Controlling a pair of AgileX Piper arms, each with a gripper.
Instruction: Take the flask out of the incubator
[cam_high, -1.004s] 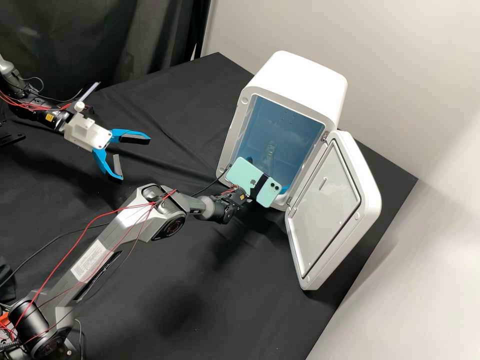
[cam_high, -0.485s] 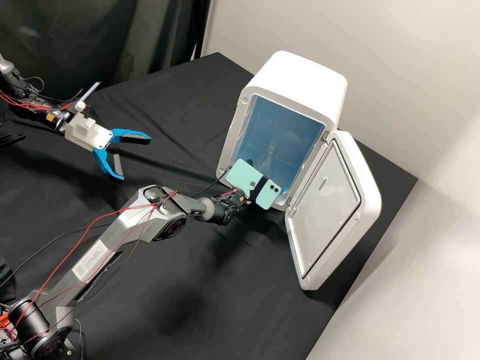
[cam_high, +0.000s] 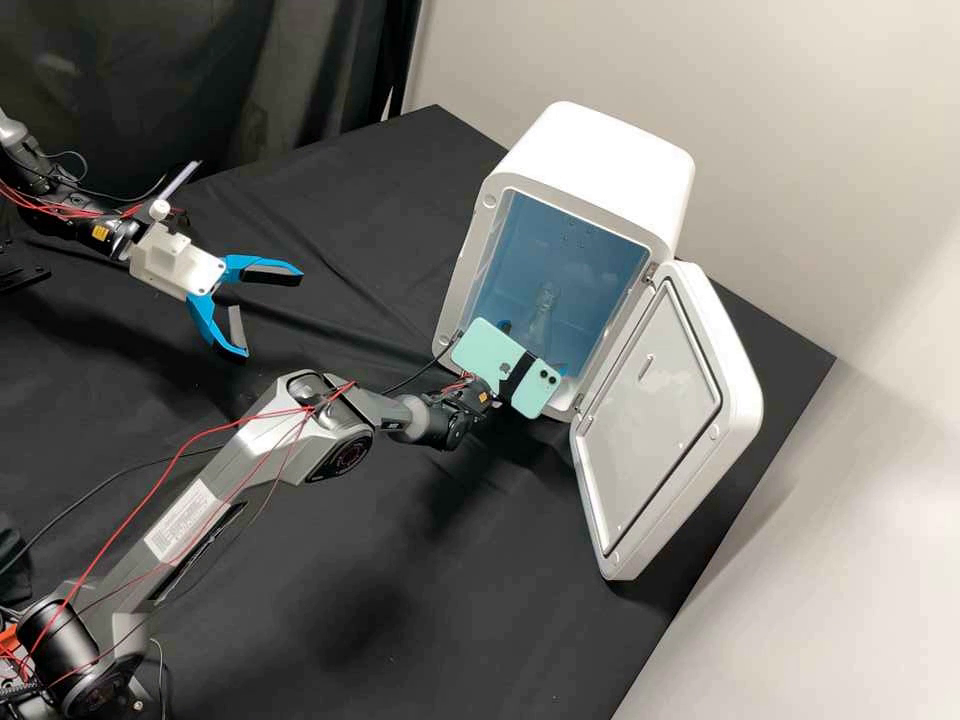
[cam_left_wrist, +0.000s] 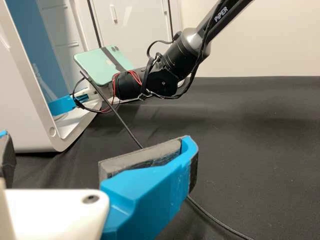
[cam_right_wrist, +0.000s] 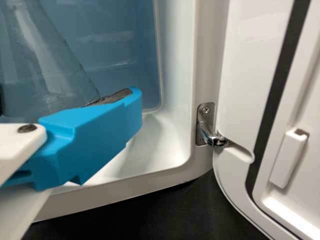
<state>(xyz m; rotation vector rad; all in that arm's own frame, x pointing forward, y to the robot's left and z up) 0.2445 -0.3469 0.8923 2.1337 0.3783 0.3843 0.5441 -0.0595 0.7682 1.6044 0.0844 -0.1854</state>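
The clear glass conical flask (cam_high: 547, 305) stands inside the blue chamber of the white box-shaped incubator (cam_high: 590, 160), whose white door (cam_high: 665, 400) hangs open to the side. The right gripper (cam_right_wrist: 67, 97) is in the chamber and is closing around the flask's wide lower part, with one blue finger (cam_right_wrist: 95, 125) lying against the glass. The left gripper (cam_high: 268, 316) hovers wide open above the black tabletop (cam_high: 400, 560) — well apart from the incubator.

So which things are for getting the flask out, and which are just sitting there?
For the job: flask; incubator with its door open; right gripper inside it.
Just there: left gripper, open over the bench; green phone on the right arm; black cable.
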